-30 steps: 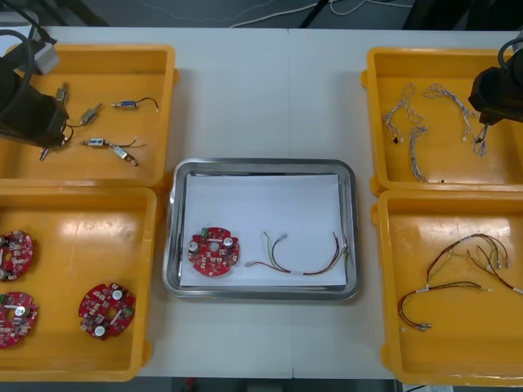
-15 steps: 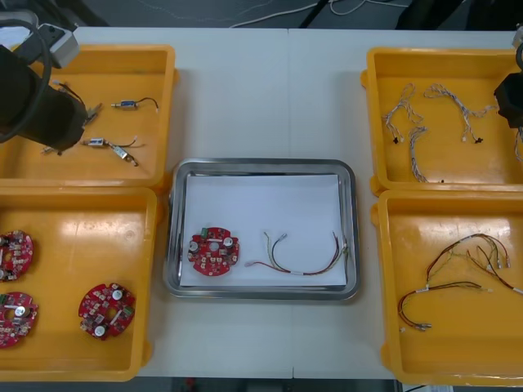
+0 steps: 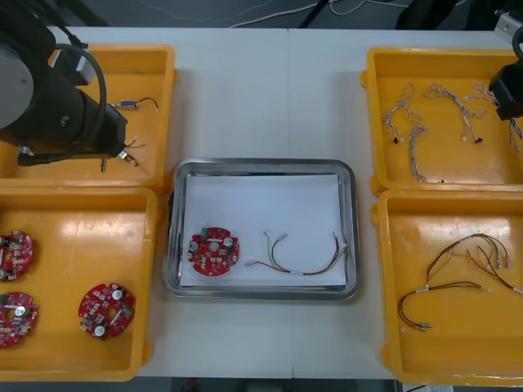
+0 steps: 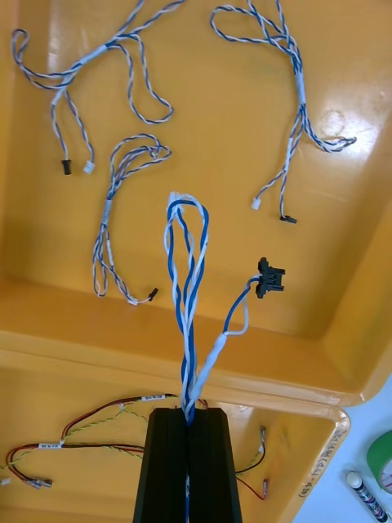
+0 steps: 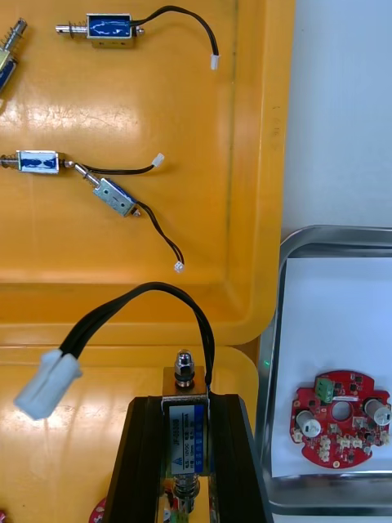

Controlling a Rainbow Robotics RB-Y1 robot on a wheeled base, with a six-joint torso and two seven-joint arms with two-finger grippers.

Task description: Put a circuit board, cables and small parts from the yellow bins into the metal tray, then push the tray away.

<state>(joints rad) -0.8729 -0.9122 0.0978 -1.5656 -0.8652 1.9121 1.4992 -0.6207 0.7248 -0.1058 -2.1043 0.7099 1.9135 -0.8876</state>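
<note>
Your left pincer [image 5: 186, 406] clenches a small blue-labelled metal part [image 5: 184, 377] over the left yellow plastic bins [image 5: 122, 317] (black lead [image 5: 139, 298] dangling); your right pincer [image 4: 188, 418] grips a twisted blue-and-white cable [image 4: 186, 270] above the far right yellow bin [image 4: 245, 98]. Lift both clear of the rims, then release inside the shiny metal tray [image 3: 353, 245].

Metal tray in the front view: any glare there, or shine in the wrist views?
Front view: the metal tray rim gleams, its white inside matte. Left wrist view: soft sheen on the yellow bin beyond the left gripper, shut on a small metal part. Right wrist view: pale glare on the cable bin beyond the right gripper, shut on a blue and white cable.
</note>
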